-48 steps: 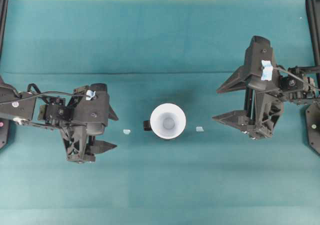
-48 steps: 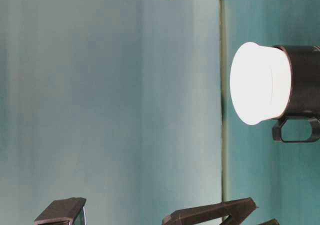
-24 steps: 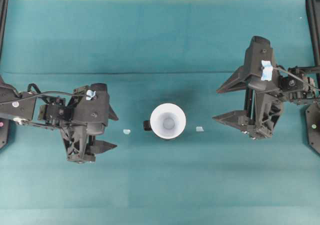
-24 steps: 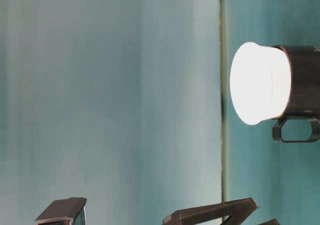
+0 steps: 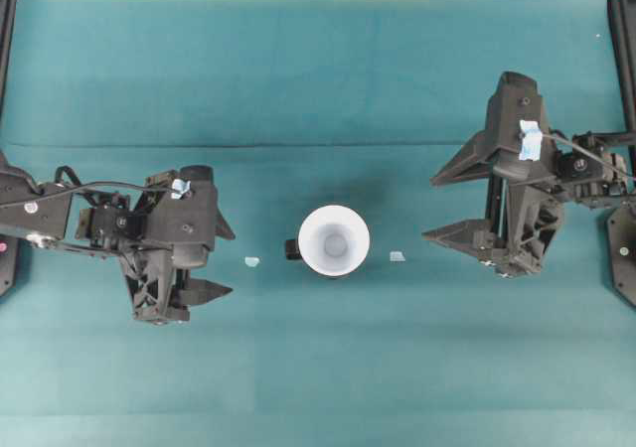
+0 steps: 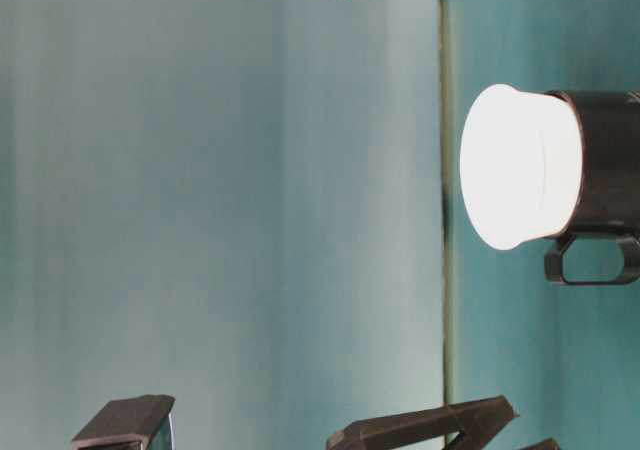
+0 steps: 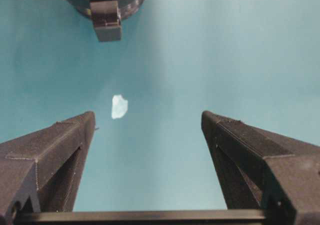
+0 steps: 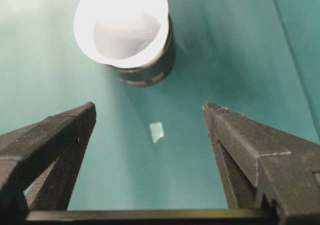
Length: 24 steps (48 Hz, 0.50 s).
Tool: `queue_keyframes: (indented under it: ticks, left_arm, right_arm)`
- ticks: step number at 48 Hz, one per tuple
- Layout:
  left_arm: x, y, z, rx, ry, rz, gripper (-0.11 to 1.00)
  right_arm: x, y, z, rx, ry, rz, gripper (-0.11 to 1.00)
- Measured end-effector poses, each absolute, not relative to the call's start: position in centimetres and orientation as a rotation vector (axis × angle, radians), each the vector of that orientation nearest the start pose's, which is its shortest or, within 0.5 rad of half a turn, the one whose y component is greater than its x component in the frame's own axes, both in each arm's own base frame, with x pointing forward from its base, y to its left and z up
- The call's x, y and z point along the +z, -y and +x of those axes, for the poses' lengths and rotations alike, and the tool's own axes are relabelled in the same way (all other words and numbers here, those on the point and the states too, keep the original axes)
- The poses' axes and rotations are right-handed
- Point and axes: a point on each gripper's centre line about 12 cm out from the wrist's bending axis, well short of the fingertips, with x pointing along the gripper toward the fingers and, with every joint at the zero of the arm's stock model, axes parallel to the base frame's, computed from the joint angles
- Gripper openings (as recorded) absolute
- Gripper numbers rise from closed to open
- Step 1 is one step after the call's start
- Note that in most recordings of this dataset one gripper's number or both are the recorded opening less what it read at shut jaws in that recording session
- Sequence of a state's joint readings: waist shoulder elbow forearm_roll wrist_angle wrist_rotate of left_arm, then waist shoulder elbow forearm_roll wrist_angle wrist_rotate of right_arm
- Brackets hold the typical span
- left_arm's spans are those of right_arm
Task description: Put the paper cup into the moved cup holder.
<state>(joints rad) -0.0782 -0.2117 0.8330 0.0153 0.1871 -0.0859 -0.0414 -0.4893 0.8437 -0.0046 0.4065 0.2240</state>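
Note:
The white paper cup [image 5: 334, 240] stands upright inside the black cup holder [image 5: 292, 249] at the table's middle; only the holder's handle and a sliver of its rim show from above. The table-level view shows the cup [image 6: 520, 166] seated in the holder [image 6: 610, 165], with its rim well above the holder's. My left gripper [image 5: 227, 261] is open and empty, left of the holder and apart from it. My right gripper [image 5: 429, 209] is open and empty, to the right. The right wrist view shows the cup [image 8: 121, 22] in the holder [image 8: 150, 70] ahead of the open gripper [image 8: 149, 106]. The left wrist view shows the holder's handle [image 7: 106, 22] beyond the open gripper [image 7: 148, 116].
A small pale tape scrap [image 5: 251, 262] lies on the teal cloth left of the holder, and another scrap [image 5: 397, 256] lies to its right. They also show in the wrist views, the left scrap [image 7: 119, 106] and the right scrap [image 8: 157, 131]. Black frame posts stand at both side edges.

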Motion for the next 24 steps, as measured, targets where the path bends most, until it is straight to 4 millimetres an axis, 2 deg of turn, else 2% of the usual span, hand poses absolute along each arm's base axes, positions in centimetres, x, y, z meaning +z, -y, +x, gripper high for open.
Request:
queue_keyframes:
  ticks: [24]
  left_arm:
    - [17.22, 2.47, 31.99, -0.043, -0.811, -0.034, 0.88]
  right_arm:
    - [23.14, 1.17, 27.69, -0.125, -0.761, 0.224, 0.86]
